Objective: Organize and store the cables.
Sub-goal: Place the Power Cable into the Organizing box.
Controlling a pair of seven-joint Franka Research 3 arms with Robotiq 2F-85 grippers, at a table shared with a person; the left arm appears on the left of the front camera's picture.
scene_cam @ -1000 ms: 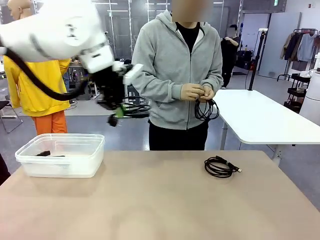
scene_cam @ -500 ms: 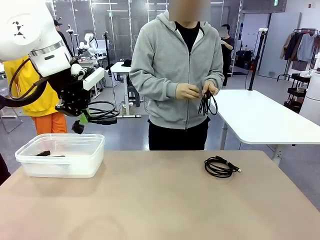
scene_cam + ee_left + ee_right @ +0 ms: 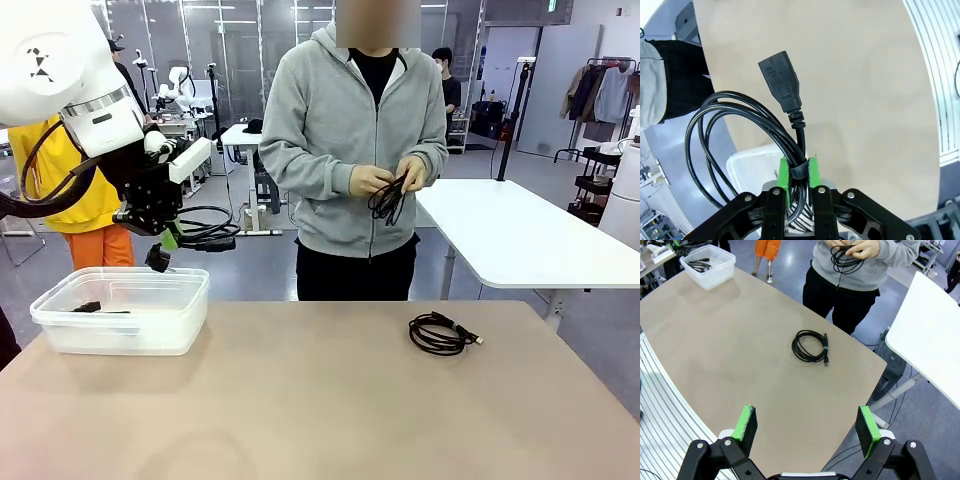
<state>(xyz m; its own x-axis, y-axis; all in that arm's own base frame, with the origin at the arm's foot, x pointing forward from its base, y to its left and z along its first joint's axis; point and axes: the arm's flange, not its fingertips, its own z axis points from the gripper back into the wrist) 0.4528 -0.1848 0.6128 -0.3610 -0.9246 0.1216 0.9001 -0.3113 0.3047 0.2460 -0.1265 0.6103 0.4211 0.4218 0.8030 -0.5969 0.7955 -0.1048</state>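
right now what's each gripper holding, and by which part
The left gripper is shut on a coiled black cable, pinching it where the loops are strapped together, just below the plug. The right gripper is open, holding nothing.

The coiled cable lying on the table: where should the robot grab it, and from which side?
Probably from straight above, since the coiled cable lies flat on the table. Pinch across the bundled strands on the side where the connector ends lie along the loop, one finger inside the ring, one outside. The open right end effector is nearer.
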